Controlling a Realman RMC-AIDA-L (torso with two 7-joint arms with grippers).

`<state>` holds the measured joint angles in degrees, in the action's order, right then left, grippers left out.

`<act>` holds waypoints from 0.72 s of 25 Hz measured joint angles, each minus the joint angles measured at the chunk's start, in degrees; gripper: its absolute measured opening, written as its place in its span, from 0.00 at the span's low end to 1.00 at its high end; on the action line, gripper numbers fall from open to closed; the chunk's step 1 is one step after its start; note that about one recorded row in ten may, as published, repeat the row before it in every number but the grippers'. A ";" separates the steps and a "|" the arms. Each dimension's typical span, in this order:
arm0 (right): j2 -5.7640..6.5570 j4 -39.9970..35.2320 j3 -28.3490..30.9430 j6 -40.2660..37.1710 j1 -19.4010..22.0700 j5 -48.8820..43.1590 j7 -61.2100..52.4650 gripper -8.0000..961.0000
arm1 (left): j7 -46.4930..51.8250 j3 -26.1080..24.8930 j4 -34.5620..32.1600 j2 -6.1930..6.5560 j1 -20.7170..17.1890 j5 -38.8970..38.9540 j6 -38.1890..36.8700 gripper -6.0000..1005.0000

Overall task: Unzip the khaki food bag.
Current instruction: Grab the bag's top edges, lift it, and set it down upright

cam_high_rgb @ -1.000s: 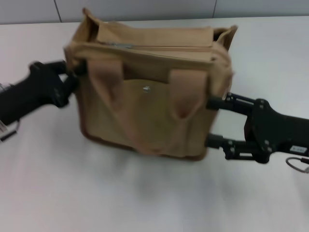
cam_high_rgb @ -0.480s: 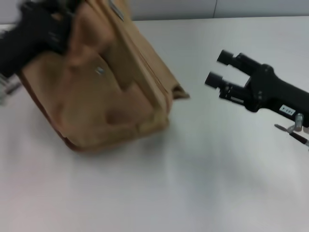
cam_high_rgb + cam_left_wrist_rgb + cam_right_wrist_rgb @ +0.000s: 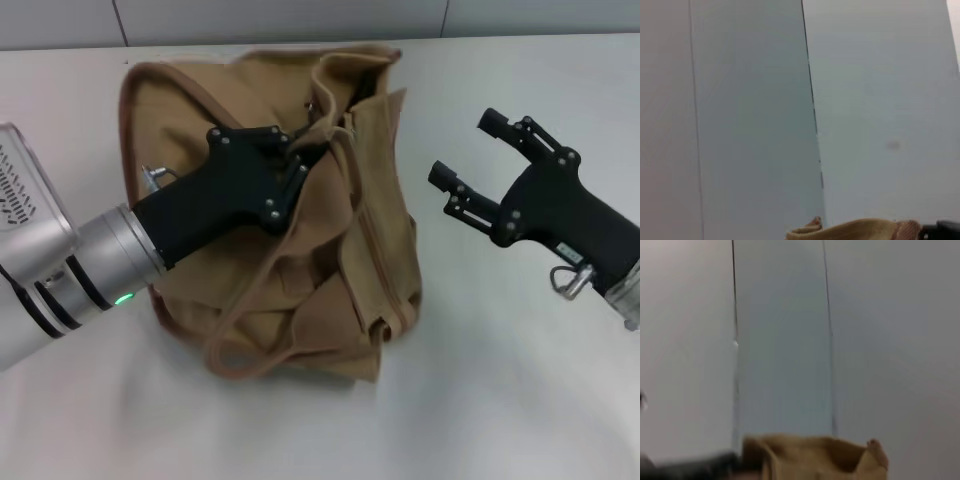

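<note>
The khaki food bag (image 3: 330,290) lies slumped and crumpled on the white table (image 3: 520,400), its top turned toward the right and one loop handle (image 3: 235,350) spread at the front. My left gripper (image 3: 305,150) reaches over the bag, its fingers pressed together into the folds at the bag's top edge, close to a small metal piece (image 3: 314,105). My right gripper (image 3: 462,148) is open and empty, just right of the bag and not touching it. A strip of the bag shows in the left wrist view (image 3: 855,230) and in the right wrist view (image 3: 815,455).
A grey panelled wall (image 3: 300,20) runs behind the table's far edge. Bare table surface lies in front of the bag and to its right under the right arm.
The bag stood upright between both grippers, then was lifted and tipped to the left by the left gripper. Now it lies slumped mid-table, with the right gripper drawn back from it.
</note>
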<state>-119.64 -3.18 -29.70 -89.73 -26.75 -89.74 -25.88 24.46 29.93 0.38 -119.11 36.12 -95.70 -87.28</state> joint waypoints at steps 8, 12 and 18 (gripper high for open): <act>-0.24 15.63 7.22 2.23 -0.36 0.03 36.80 0.86 | 0.25 -0.45 0.90 -0.03 0.40 0.15 -3.18 0.04; -0.24 18.26 7.26 4.78 -1.42 -0.27 40.60 0.86 | 0.26 -0.50 0.94 -0.06 0.71 0.21 -3.30 0.04; -0.25 18.80 7.29 6.24 -1.83 -0.40 40.70 0.86 | 0.29 -1.06 0.99 -0.07 0.76 0.28 -3.45 0.04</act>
<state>-119.88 15.62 -22.41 -83.48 -28.58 -90.15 14.83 24.75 28.87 1.37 -119.18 36.88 -95.43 -90.73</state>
